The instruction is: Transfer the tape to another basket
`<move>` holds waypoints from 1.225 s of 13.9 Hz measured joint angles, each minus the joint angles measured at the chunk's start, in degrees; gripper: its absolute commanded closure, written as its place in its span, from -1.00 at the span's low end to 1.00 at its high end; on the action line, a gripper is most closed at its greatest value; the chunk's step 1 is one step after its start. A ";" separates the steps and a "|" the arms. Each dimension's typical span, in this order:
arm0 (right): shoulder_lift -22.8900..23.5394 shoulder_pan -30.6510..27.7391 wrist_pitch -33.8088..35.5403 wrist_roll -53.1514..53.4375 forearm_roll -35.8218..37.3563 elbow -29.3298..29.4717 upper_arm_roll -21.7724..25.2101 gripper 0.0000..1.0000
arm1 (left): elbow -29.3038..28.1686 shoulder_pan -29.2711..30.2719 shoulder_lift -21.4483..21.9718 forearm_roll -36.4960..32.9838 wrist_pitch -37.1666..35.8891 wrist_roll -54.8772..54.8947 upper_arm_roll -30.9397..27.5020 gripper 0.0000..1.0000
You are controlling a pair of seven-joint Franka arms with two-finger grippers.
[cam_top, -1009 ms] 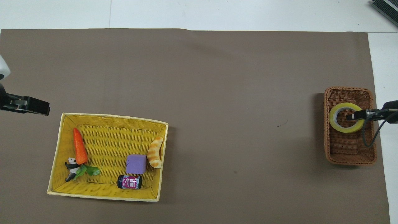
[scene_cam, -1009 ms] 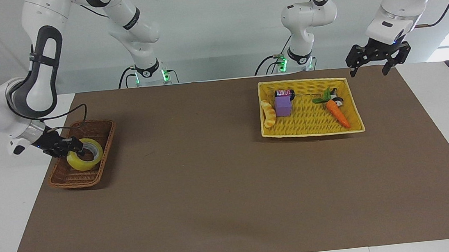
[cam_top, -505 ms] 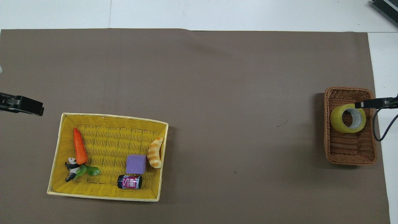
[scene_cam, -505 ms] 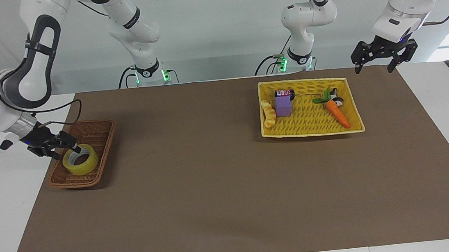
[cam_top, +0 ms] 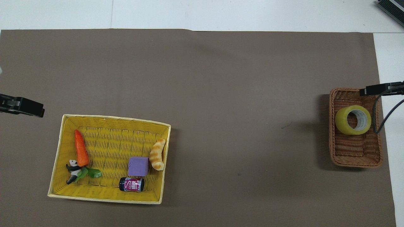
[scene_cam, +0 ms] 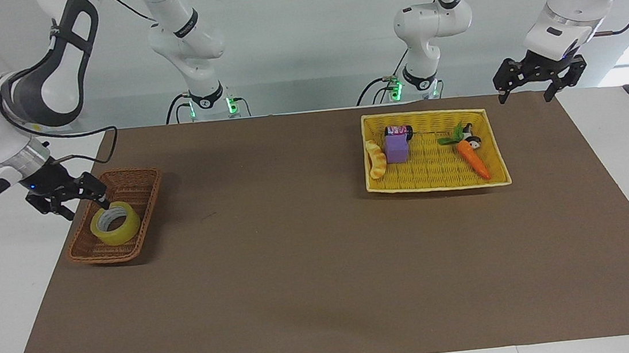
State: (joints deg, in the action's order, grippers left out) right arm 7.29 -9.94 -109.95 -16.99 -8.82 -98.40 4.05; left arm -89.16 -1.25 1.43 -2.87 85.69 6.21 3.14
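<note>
Finding, at the right arm's end of the table, the right gripper (scene_cam: 85, 206) hanging released and empty over the rim of the brown wicker basket (scene_cam: 97, 252), fingers spread and holding nothing. Seeing the tape (scene_cam: 115, 223) lying loose inside that basket, tilted with its pale core showing, judged to be already delivered, hence the opened fingers just above it. Crossing the bare brown mat to the yellow basket (scene_cam: 435, 173), carrying a carrot (scene_cam: 473, 158), a purple block (scene_cam: 396, 148), a bread piece (scene_cam: 375, 159) and a small can (scene_cam: 398, 130). Ending at the left gripper (scene_cam: 523, 97), waiting open and empty above the table's corner near that basket, clear of the work. Getting height from the facing view, namely the gap between the right gripper and the tape; getting from overhead only one dark finger of the right gripper (cam_top: 369, 90) over the basket's farther corner, plus the tape (cam_top: 353, 119) sitting in the basket's farther half.
</note>
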 measured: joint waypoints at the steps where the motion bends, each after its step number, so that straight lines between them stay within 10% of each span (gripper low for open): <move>1: -1.24 2.21 1.43 4.78 1.67 0.10 -0.06 -1.00 | 0.00 0.00 0.00 0.00 0.00 0.00 0.00 -1.00; 17: -11.28 18.64 20.22 33.77 9.59 6.53 -0.31 -1.00 | 0.00 0.01 0.00 0.00 0.00 0.00 0.02 -1.00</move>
State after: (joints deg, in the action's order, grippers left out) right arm -3.99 8.69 -89.73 16.78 0.77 -91.87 3.74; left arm -89.16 -1.24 1.43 -2.87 85.69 6.21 3.16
